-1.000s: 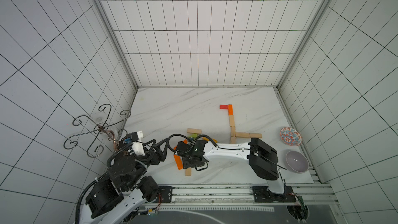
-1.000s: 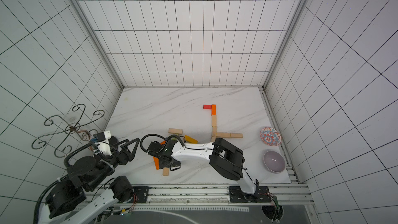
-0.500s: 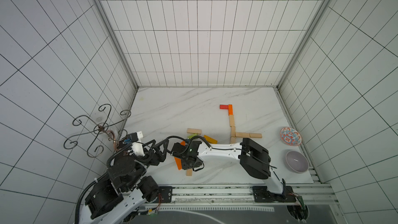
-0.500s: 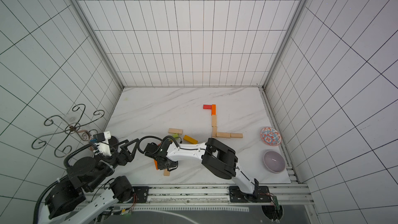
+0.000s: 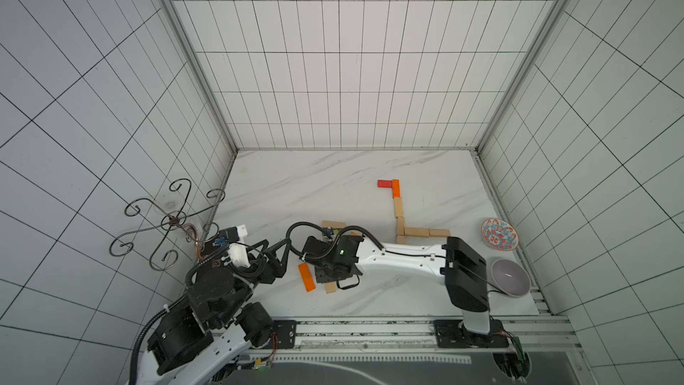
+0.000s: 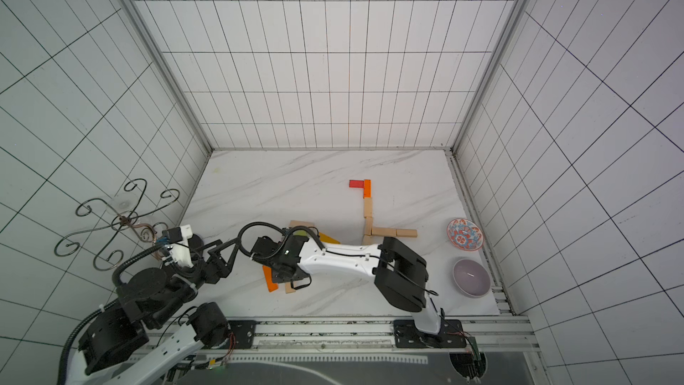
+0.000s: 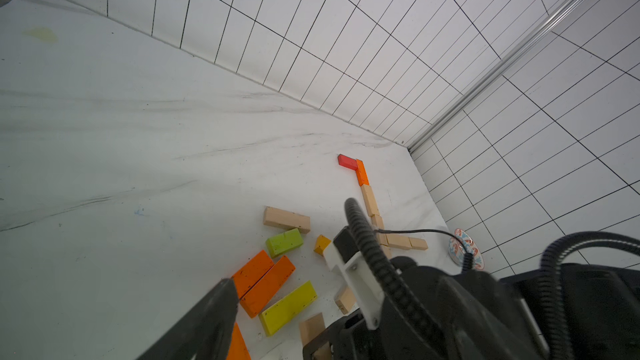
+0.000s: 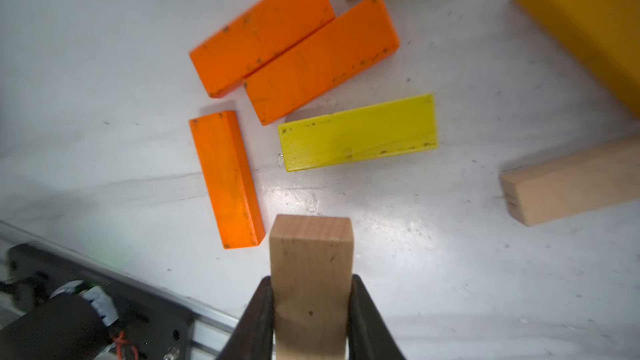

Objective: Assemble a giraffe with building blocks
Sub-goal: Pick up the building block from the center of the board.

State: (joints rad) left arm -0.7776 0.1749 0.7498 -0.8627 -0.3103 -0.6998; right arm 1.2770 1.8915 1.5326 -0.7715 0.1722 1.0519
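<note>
My right gripper (image 8: 311, 309) is shut on one end of a plain wooden block (image 8: 311, 258), just above the table near its front edge. In both top views this gripper (image 5: 329, 277) is over the loose pile, with the block's end (image 5: 330, 288) showing beside an orange block (image 5: 307, 277). Other loose blocks lie close by: two orange ones side by side (image 8: 294, 43), a yellow one (image 8: 358, 133) and a green one (image 7: 284, 242). The partly built giraffe has a red head block (image 5: 385, 183), an orange block (image 5: 396, 188), a wooden neck (image 5: 398, 207) and a wooden body row (image 5: 427, 232). My left gripper (image 5: 277, 248) stands open and empty to the left of the pile.
A patterned bowl (image 5: 499, 234) and a grey bowl (image 5: 510, 277) sit at the right edge. A curly wire stand (image 5: 170, 222) hangs on the left wall. The metal rail (image 5: 370, 331) runs along the front. A wooden block (image 5: 333, 224) and an amber block (image 8: 588, 29) lie behind the pile.
The right gripper's jaws have closed onto the plain wooden block and the wrist has risen a little over the pile. The left arm has stayed where it was.
</note>
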